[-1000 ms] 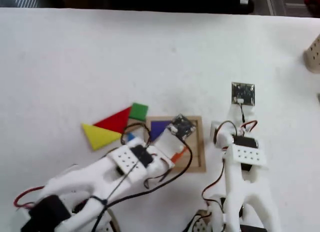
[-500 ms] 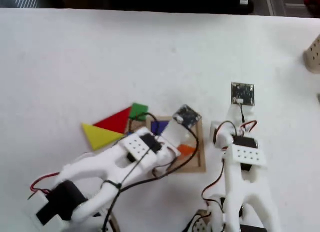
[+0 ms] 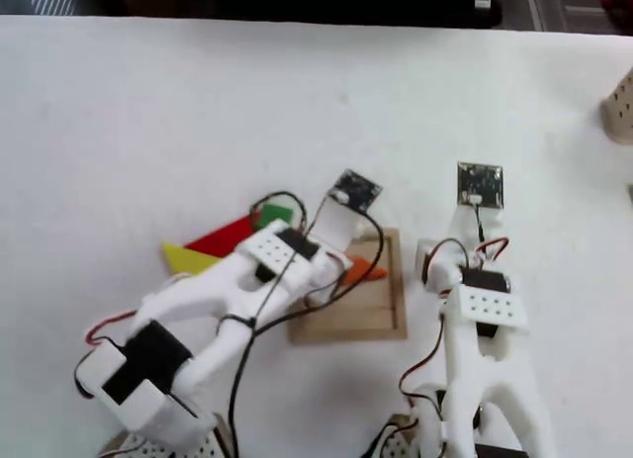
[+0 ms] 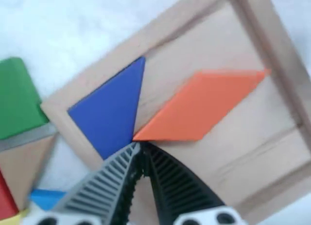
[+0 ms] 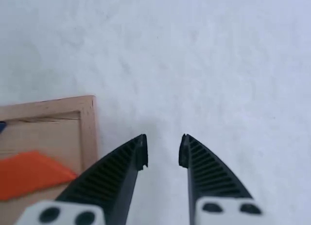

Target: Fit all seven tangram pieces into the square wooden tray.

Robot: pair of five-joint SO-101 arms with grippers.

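Note:
The square wooden tray holds a blue triangle in one corner and an orange parallelogram beside it. My left gripper is shut with nothing in it, its tips resting where those two pieces meet. From above, the left arm covers the tray's left half, and the orange parallelogram pokes out beside it. My right gripper is open over bare table just right of the tray's rim. The green square, red triangle and yellow triangle lie left of the tray.
A light blue piece lies outside the tray near the green square. The right arm stands to the right of the tray. A pale perforated block sits at the table's far right edge. White tabletop stretches behind the tray.
My left arm has swung across the tray toward its far side, now hiding the blue triangle from above. The orange parallelogram has slid farther back in the tray. The right arm has not moved.

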